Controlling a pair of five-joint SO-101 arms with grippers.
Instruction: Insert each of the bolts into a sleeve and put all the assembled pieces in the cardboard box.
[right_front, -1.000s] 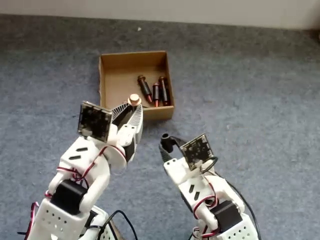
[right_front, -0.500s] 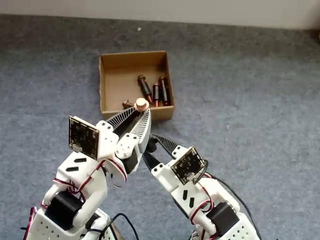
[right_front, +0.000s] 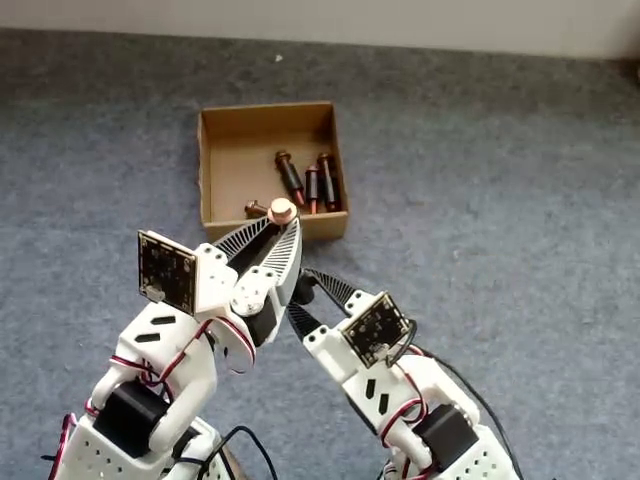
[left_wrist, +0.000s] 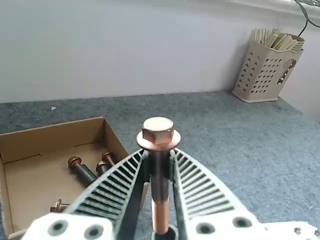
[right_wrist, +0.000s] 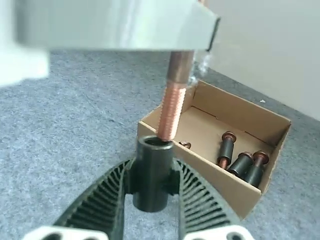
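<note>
While the left gripper (left_wrist: 159, 155) is clamping the copper bolt (left_wrist: 159, 185) upright by its shank, head up, we are watching the right gripper (right_wrist: 152, 170) pinching the black sleeve (right_wrist: 151, 182) directly beneath, bore upward so the threaded tip can drop in; the tip is sitting at the sleeve's mouth, near the cardboard box (right_front: 212, 170), where 3 assembled pieces (right_front: 312, 182) are lying together

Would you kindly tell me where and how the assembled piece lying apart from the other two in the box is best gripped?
Grip that assembled piece mid-sleeve, straight down from above, closing across its length. It lies flat and slanted on the cardboard box floor, with bare cardboard one side and a narrow gap to the other two pieces; the walls likely block sideways approaches.
</note>
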